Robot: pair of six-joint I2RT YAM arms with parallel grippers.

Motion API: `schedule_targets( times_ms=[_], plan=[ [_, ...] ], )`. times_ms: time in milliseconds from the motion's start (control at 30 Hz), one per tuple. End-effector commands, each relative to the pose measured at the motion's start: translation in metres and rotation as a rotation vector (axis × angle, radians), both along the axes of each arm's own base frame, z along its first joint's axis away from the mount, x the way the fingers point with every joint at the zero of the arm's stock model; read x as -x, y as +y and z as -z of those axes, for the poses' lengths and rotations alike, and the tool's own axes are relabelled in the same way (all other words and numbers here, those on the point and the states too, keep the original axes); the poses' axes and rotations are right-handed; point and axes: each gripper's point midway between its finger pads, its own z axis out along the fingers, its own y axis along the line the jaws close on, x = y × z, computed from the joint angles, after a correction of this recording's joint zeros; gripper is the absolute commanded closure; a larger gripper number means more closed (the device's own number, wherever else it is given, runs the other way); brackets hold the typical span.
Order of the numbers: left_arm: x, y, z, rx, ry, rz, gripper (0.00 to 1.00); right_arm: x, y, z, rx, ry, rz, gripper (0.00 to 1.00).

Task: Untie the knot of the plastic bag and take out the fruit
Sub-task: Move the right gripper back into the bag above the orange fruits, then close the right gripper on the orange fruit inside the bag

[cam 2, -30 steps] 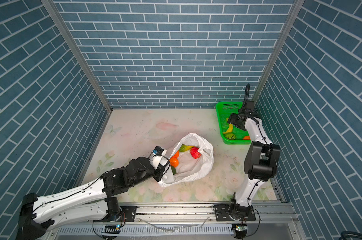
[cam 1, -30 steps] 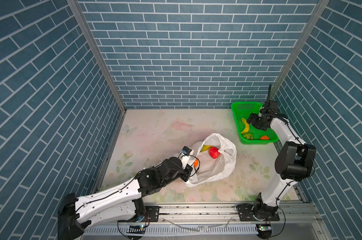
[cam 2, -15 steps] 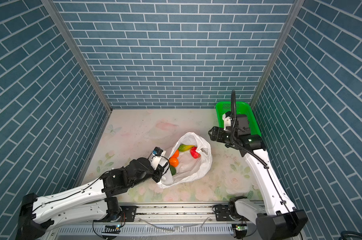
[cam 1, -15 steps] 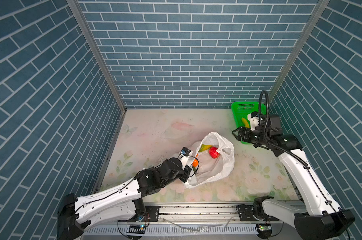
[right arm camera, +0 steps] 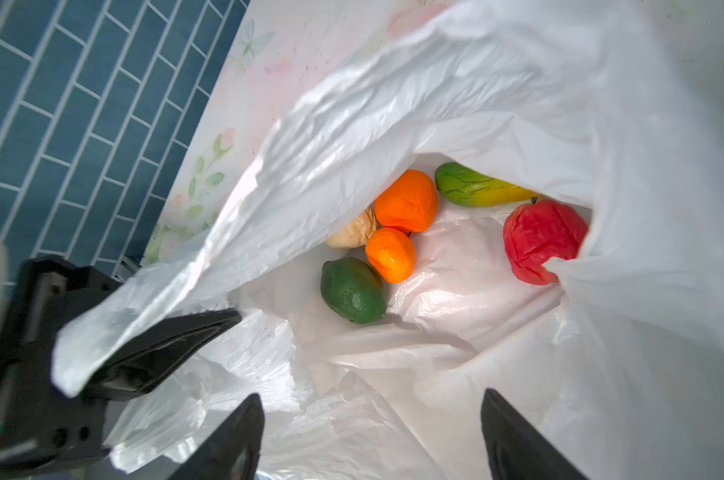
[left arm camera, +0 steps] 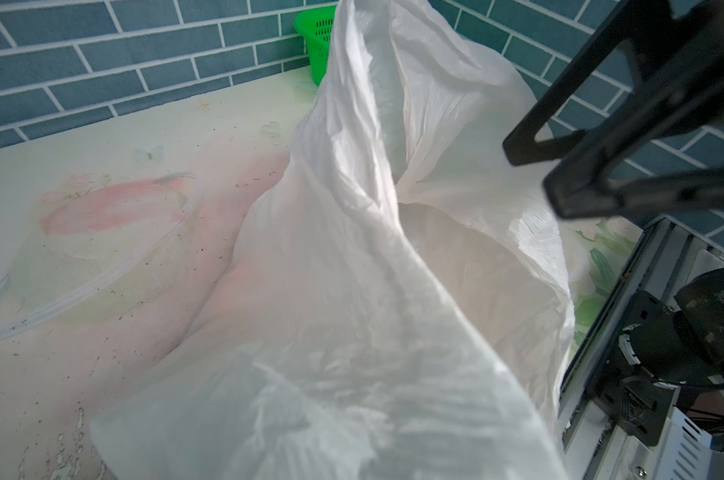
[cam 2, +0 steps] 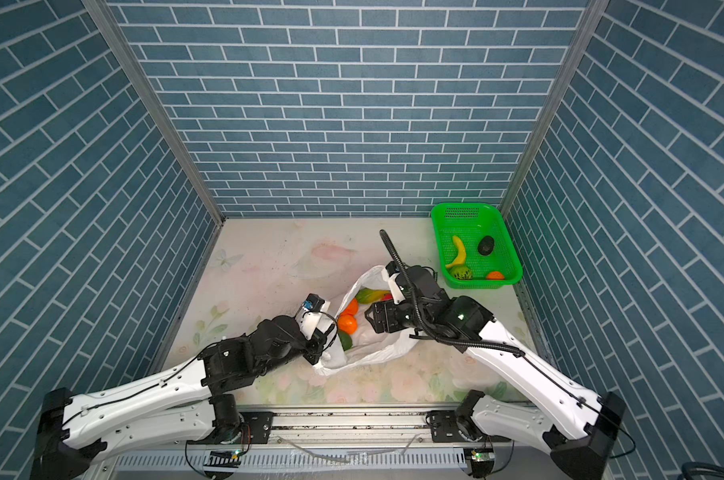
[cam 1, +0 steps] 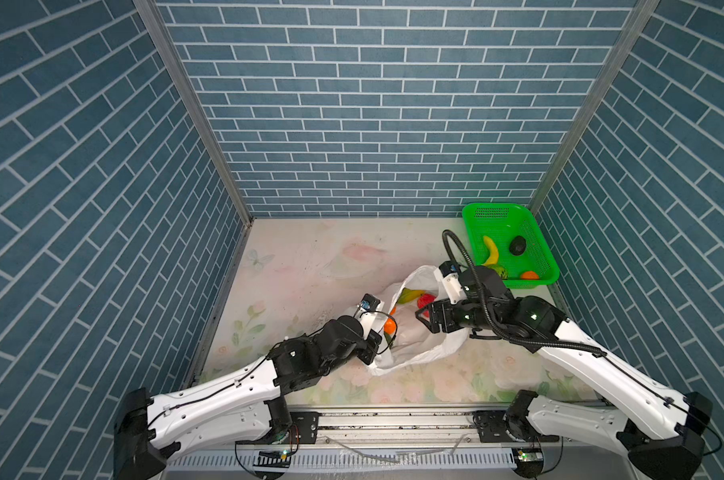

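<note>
Table (cam 1: 310, 257): floral sheet, carrying everything listed below.
Plastic bag (cam 1: 418, 353): lies near the middle of the table between my two arms, with its mouth gaping upward.
Green basket (cam 1: 548, 266): far right corner, well apart from the bag. It holds a banana (cam 1: 492, 251) and three other pieces.
Left gripper (cam 1: 375, 337): my jaws are clamped tight on the bag's left rim, holding the mouth up.
Right gripper (right arm camera: 370, 411): my jaws stand wide apart and empty, poised over the mouth from the right.
Fruit: six pieces remain inside the bag.
- Left side: two tangerines (right arm camera: 406, 199), a green avocado (right arm camera: 352, 291) and a cream fruit (right arm camera: 354, 235), close together.
- Far side: a mango (right arm camera: 476, 189), and a red fruit (right arm camera: 538, 239) touching its tip.
Knot: none is visible, so I judge it already undone.
Main risk: thin film slipping from my left jaws would collapse the mouth over the fruit.
Second risk: my right fingers closing on loose film along with a fruit would drag the whole bag.
Minor risk: the clustered pieces are round, so an off-centre pinch may squirt one away.
</note>
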Motion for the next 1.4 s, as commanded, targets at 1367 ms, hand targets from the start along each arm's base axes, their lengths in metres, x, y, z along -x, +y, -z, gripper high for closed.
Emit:
schedule_targets(
  times_ms=[1367],
  plan=[
    [0.006,0.01,0.003,-0.074,-0.004,0.025,1.0,-0.116,0.087,0.12,-0.165,-0.116,0.398,0.07]
  ],
)
